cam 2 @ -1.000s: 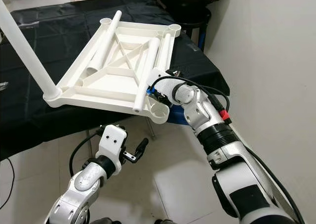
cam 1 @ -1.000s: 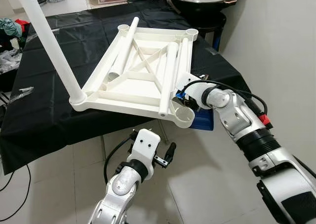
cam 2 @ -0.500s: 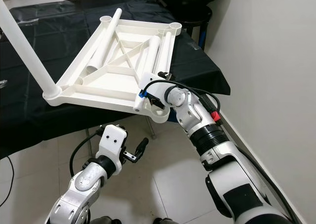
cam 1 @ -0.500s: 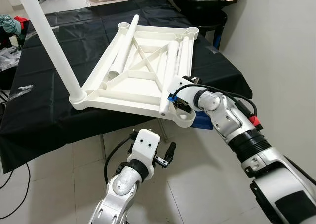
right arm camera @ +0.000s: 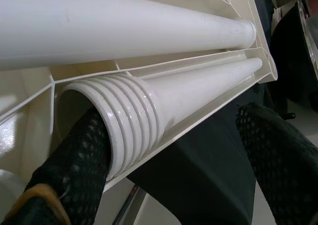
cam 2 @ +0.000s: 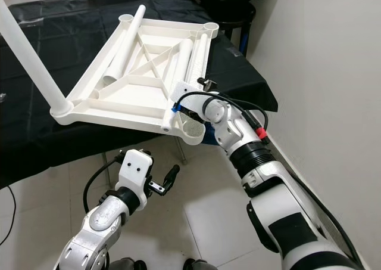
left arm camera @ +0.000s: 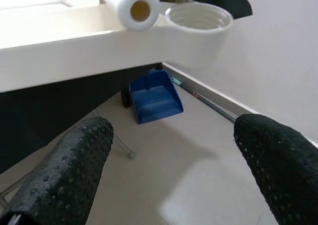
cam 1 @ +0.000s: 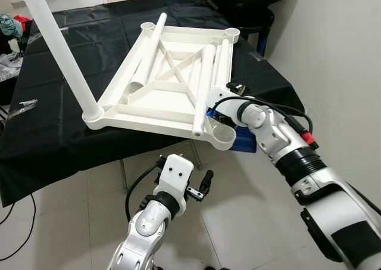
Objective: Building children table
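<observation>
**One leg in, three to go**

The black-draped table [cam 1: 53, 133] carries the white tabletop [cam 1: 172, 82], lying upside down with its near edge hanging out over the floor. One leg [cam 1: 56, 43] stands fixed in the near-left corner socket. Three more legs lie loose inside the frame: a long one [cam 1: 149, 52] along the left side, one [cam 1: 202, 91] near the right, and a threaded leg [right arm camera: 164, 101] tucked against the right rim. The near-right socket [cam 1: 221, 136] is vacant, as are the two far ones, so by my reckoning the job is about a quarter done.

The right gripper [right arm camera: 169, 150] sits at that right rim, fingers spread wide around the threaded end, one against it but not clamped. The left gripper [left arm camera: 169, 155] hangs low below the edge, gaping, holding nothing. A blue dustpan [left arm camera: 154, 96] lies on the floor underneath.
</observation>
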You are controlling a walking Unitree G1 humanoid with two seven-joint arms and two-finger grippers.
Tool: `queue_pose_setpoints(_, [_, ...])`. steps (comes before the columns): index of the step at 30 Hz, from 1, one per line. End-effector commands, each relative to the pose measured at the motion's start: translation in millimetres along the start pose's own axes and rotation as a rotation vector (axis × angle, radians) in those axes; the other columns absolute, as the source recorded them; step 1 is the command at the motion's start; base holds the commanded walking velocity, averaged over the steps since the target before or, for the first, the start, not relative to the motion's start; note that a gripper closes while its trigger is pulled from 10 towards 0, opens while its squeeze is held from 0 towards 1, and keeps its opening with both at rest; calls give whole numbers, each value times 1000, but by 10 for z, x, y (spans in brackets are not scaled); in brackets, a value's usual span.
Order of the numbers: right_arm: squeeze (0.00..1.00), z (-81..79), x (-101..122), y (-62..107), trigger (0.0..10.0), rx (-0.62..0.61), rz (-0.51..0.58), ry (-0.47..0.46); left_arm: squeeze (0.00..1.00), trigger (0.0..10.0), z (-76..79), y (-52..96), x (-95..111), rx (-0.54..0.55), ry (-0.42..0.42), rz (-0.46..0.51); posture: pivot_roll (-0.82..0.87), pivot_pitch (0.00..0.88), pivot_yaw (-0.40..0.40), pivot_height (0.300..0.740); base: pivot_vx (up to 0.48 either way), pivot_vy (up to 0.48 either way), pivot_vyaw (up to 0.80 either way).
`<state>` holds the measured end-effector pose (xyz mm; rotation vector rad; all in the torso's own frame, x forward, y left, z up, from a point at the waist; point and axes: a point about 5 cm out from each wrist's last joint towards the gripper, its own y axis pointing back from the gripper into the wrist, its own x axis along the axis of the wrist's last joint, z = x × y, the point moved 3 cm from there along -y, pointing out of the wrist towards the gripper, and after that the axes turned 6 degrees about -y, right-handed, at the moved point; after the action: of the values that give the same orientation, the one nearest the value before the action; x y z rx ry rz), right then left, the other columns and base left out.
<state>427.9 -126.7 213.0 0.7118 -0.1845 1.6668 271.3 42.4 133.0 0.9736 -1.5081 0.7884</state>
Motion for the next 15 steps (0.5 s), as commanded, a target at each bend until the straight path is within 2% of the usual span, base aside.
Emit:
queue_pose_setpoints(1, [0, 53, -22, 10, 10000, -13, -7, 10, 0, 10000, 21, 17, -29, -2, 10, -15, 101, 190, -58, 740, 0, 0, 0])
queue_pose_setpoints(8, [0, 36, 43, -16, 10000, -50, 15, 21, 0, 10000, 20, 16, -29, -1, 11, -15, 100, 190, -55, 740, 0, 0, 0])
queue_pose_setpoints(15, [0, 60, 155, -50, 10000, -146, 39, 46, 0, 10000, 28, 21, -22, -1, 15, -15, 101, 194, -60, 740, 0, 0, 0])
